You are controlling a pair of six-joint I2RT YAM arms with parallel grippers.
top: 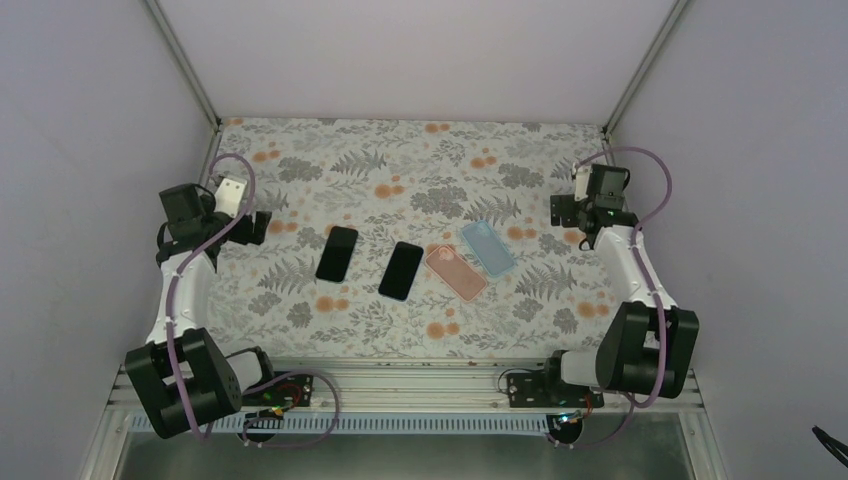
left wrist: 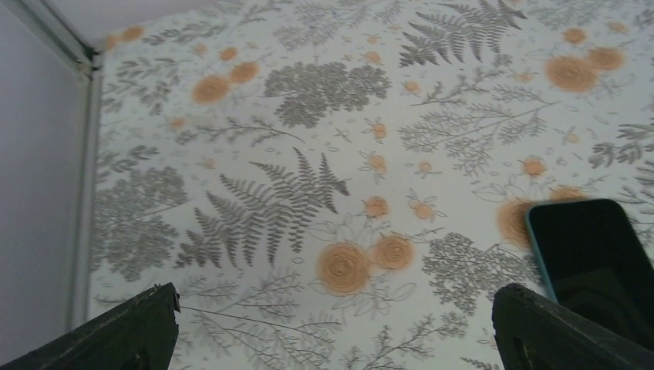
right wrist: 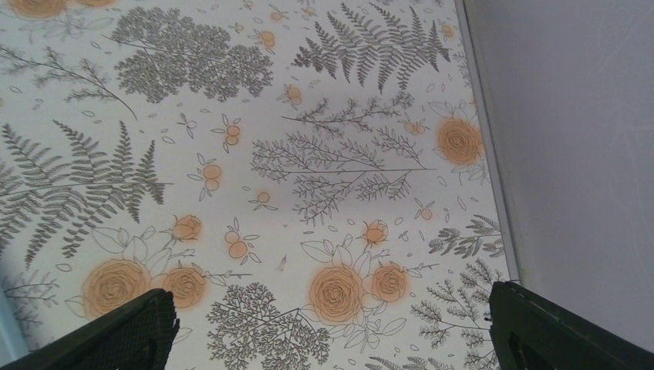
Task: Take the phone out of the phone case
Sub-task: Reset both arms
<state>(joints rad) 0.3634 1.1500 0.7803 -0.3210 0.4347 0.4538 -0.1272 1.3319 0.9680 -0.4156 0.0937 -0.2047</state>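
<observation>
phone (left wrist: pixel 601 262): probably stiff, slippery glass | phone case (left wrist: pixel 537 250): thin rim, likely soft, peel at corner | left gripper (left wrist: pixel 333 308), right gripper (right wrist: pixel 330 308): both wide, empty

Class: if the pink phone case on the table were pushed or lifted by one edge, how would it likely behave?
The pink case looks thin and empty, so it is probably light and may flex when lifted by an edge. It lies flat on the table, so a push would likely slide it, not tip or roll it.
</observation>
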